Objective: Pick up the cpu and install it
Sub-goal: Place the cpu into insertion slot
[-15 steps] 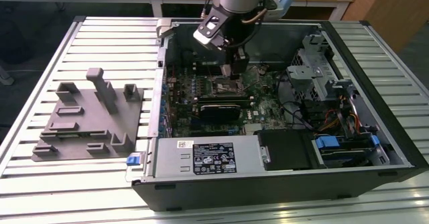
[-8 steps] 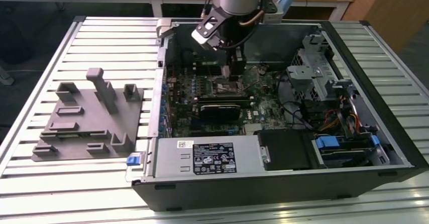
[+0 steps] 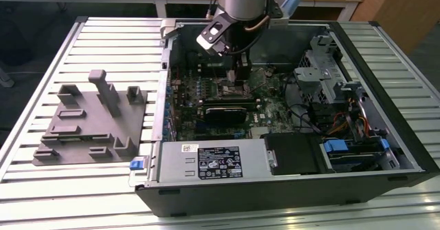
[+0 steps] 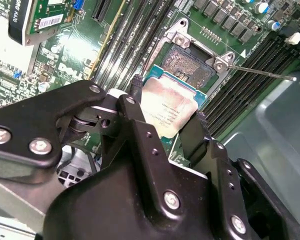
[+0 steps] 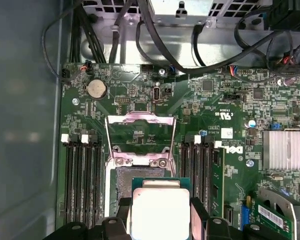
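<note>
The cpu (image 4: 167, 107), a flat square chip with a pale silver top, is clamped between my gripper (image 4: 166, 114)'s two black fingers (image 4: 135, 95). In the first wrist view the cpu (image 5: 160, 210) hangs just over one edge of the open motherboard socket (image 5: 132, 181), with the socket's metal load plate (image 5: 140, 131) folded back beyond it. The second wrist view shows the bare socket (image 4: 187, 62) next to the chip, with its thin lever sticking out. In the exterior view my gripper (image 3: 232, 78) reaches down into the open computer case above the socket (image 3: 234, 89).
Memory slots (image 5: 82, 175) flank the socket on both sides. A black card (image 3: 223, 111) lies just in front of it, and the power supply (image 3: 213, 160) in front of that. A drive cage (image 3: 326, 70) and cables fill the case's right. A grey fixture (image 3: 89, 121) stands outside, at the exterior view's left.
</note>
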`<action>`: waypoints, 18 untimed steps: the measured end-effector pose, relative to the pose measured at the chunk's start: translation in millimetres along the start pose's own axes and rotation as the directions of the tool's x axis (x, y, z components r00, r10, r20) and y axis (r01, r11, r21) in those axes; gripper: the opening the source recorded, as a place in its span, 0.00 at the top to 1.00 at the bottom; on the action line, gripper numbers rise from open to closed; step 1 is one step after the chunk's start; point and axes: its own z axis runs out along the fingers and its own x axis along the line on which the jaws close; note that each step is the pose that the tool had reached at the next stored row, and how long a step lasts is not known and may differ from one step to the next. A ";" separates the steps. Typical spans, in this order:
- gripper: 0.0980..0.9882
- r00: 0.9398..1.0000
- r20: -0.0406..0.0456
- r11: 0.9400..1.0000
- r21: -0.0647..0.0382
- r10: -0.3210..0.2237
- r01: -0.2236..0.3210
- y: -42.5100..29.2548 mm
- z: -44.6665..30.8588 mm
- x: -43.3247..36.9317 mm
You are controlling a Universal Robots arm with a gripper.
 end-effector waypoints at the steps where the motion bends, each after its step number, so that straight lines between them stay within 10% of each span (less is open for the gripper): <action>1: 0.50 1.000 0.000 1.000 0.000 -0.002 0.002 0.0 1.2 0.0; 18: 0.50 1.000 0.000 1.000 0.000 -0.007 0.007 -1.6 24.4 5.0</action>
